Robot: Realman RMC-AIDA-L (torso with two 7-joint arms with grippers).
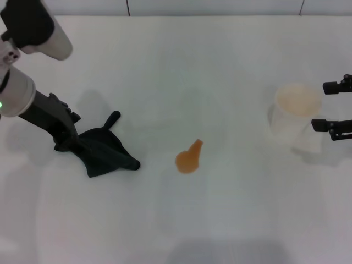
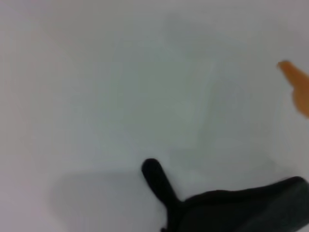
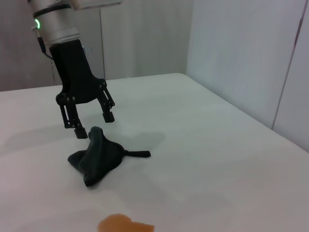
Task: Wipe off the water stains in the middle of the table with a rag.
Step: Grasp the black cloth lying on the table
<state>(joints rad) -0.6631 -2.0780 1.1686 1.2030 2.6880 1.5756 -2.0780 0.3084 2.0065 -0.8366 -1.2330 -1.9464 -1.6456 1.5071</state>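
The rag (image 1: 105, 152) is a black lumpy cloth with a short stub, lying on the white table (image 1: 181, 71) at the left. It also shows in the right wrist view (image 3: 99, 160) and the left wrist view (image 2: 244, 210). My left gripper (image 1: 68, 135) is open, just above the rag's left end and not holding it; the right wrist view shows it too (image 3: 92, 123). The water stain (image 1: 190, 158) is an orange blot in the middle, right of the rag (image 3: 123, 224) (image 2: 298, 83). My right gripper (image 1: 328, 106) is open at the right edge.
A white cup (image 1: 296, 113) stands at the right, just left of my right gripper's fingers. The table's far edge meets a wall (image 1: 220, 6).
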